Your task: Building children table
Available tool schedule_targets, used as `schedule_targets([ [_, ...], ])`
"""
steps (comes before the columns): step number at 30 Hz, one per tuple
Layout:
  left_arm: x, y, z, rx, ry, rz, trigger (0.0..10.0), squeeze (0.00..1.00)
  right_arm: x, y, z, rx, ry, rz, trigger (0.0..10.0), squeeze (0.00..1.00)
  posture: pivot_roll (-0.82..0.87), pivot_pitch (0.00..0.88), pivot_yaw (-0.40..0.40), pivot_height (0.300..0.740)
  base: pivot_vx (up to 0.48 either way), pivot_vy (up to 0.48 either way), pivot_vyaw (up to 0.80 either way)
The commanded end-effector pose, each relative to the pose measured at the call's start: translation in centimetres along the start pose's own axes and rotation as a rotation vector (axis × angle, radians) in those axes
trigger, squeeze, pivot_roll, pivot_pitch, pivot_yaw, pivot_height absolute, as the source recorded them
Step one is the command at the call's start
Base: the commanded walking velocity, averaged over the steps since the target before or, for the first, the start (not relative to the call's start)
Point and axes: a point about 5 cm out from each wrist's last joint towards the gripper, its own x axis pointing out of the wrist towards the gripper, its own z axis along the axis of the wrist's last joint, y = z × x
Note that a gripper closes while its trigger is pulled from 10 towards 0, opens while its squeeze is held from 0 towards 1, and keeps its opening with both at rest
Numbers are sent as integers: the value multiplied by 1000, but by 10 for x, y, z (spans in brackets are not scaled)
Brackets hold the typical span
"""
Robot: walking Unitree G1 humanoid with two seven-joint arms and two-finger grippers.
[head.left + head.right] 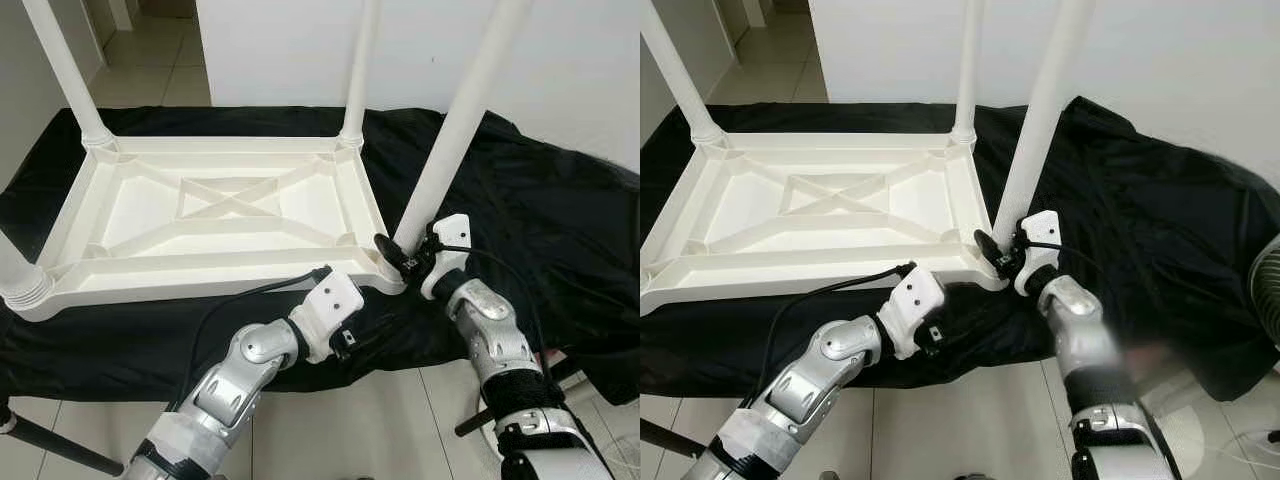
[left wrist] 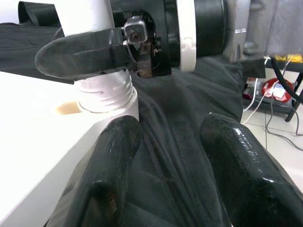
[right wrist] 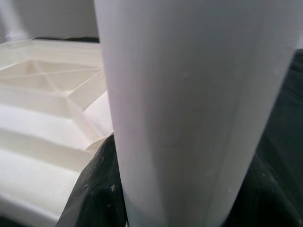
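The white plastic table top [image 1: 200, 275] lies upside down on a black cloth [image 1: 520, 190]. White legs stand at its far left corner [image 1: 65, 75], far right corner [image 1: 360, 70] and near left corner [image 1: 15, 270]. A fourth leg [image 1: 455, 140] leans up from the near right corner, with its threaded base [image 2: 104, 94] in the socket. My right gripper [image 1: 400, 250] is shut on this leg just above the socket, one black finger [image 2: 75, 54] wrapped across it. My left gripper [image 2: 170, 127] is open over the cloth, just below and in front of that same corner.
The cloth hangs over the front edge down to a tiled floor [image 1: 350, 420]. A white wall [image 1: 570, 60] rises behind. A fan [image 1: 1268, 290] stands at the far right. Cables lie on the floor and a red object [image 2: 277, 90] sits on a low black shelf. A black tripod leg [image 1: 60, 445] crosses the near left.
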Motion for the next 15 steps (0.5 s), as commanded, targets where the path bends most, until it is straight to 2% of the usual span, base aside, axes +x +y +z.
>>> schedule_targets([
  [1,1,-3,1,-19,-9,-47,10000,0,-5,-4,-7,37,28,-65,10000,0,-79,29,-46,740,0,0,0],
  [2,0,-1,2,-33,-20,-24,10000,0,-6,1,-9,55,22,-129,10000,0,-79,29,-46,740,0,0,0],
  [3,0,-1,2,-33,-20,-24,10000,0,-6,1,-9,55,22,-129,10000,0,-79,29,-46,740,0,0,0],
  [5,-1,3,2,-21,-30,30,10000,0,-11,20,-12,103,-3,-256,10000,0,-73,29,-52,740,0,0,0],
  [6,-1,3,2,-21,-30,30,10000,0,-11,20,-12,103,-3,-256,10000,0,-73,29,-52,740,0,0,0],
  [12,-5,8,-3,8,-14,74,10000,0,-12,42,-12,175,-27,-368,10000,0,-68,28,-55,740,0,0,0],
  [15,-6,10,-4,17,-8,90,10000,0,-11,48,-8,174,-40,-386,10000,0,-71,30,-52,740,0,0,0],
])
